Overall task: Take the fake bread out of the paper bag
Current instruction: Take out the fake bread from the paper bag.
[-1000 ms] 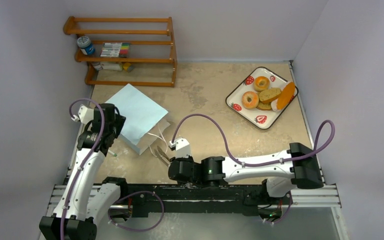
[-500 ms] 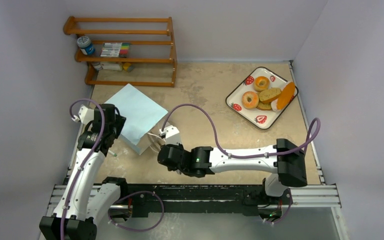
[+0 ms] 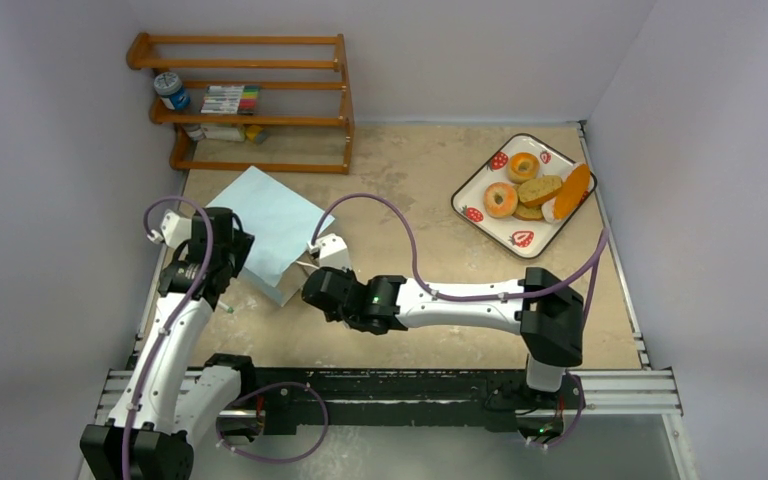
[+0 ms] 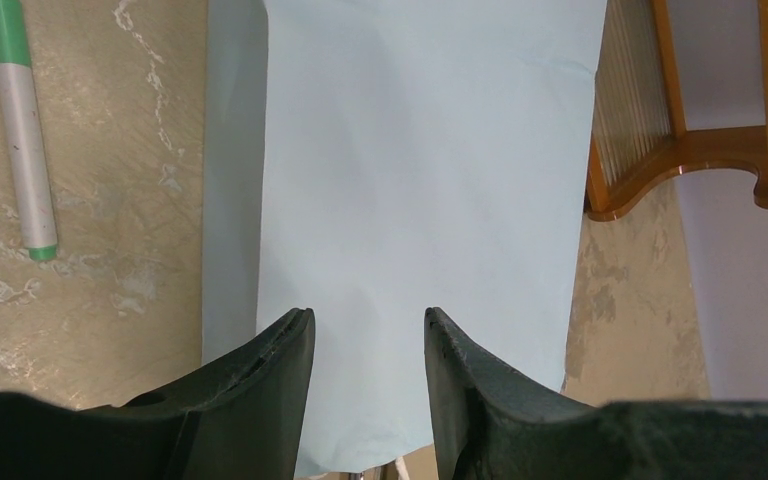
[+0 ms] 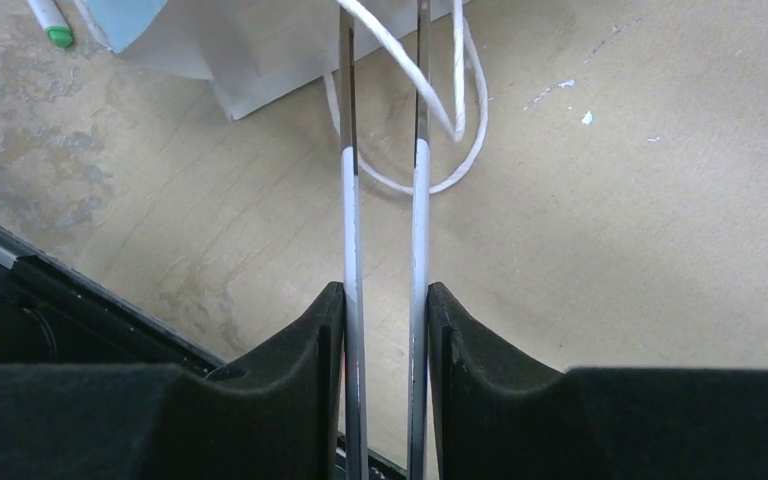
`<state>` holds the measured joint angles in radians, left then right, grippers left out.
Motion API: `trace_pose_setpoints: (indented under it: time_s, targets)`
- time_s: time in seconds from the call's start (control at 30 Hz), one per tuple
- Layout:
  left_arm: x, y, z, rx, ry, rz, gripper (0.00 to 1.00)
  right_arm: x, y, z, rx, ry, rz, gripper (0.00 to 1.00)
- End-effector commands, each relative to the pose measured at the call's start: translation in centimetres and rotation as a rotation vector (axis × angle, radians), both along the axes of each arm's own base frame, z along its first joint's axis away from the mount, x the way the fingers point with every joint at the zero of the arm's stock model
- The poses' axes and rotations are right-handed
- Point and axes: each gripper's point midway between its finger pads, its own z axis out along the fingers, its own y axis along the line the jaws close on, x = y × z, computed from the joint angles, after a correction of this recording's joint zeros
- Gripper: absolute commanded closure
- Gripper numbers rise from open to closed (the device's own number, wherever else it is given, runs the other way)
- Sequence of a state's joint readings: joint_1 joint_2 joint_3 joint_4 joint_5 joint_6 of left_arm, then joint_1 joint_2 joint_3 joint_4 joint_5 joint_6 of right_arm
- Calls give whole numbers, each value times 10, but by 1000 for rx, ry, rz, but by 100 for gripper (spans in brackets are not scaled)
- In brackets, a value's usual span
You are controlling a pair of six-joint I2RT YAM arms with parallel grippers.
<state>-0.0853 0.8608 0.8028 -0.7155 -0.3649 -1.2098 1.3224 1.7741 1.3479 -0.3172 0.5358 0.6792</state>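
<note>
The pale blue paper bag [image 3: 272, 225] lies flat at the left, mouth toward the near right, white cord handles [image 5: 460, 130] trailing out. Its inside is hidden. The fake bread, two bagels [image 3: 500, 199], tan slices [image 3: 540, 190] and an orange baguette [image 3: 571, 189], lies on the strawberry tray [image 3: 520, 240]. My left gripper [image 4: 368, 325] is open and empty over the bag [image 4: 420, 150]. My right gripper [image 5: 385, 300] is shut on metal tongs [image 5: 352, 230], whose tips reach the bag's mouth [image 5: 240, 70] among the cords.
A green-capped marker [image 4: 22, 130] lies on the table left of the bag. A wooden shelf rack [image 3: 250, 100] with a jar and markers stands at the back left. Walls close in the table on both sides.
My right arm has swung left and forward with the tongs, bringing their tips from the near middle up to the bag's mouth. The left arm has barely moved.
</note>
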Motion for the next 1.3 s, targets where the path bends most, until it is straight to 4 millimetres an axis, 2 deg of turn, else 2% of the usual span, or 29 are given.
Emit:
trace_pose_setpoints:
  time_s: [0.0, 0.43, 0.87, 0.97, 1.27]
  targets:
    - [6, -1, 0, -1, -21, -16, 56, 11, 9, 22, 42, -39, -29, 66]
    - [5, -3, -5, -2, -14, -23, 57, 3, -7, -2, 5, 11, -57, 64]
    - [3, -2, -7, -2, -7, -23, 56, 35, -2, 0, -3, -65, -67, 63]
    - [3, -3, -9, -4, -4, -22, 57, 41, 5, 6, 26, -97, -33, 64]
    - [4, -2, -11, -1, 1, -20, 57, 53, 19, 5, 28, -150, 37, 62]
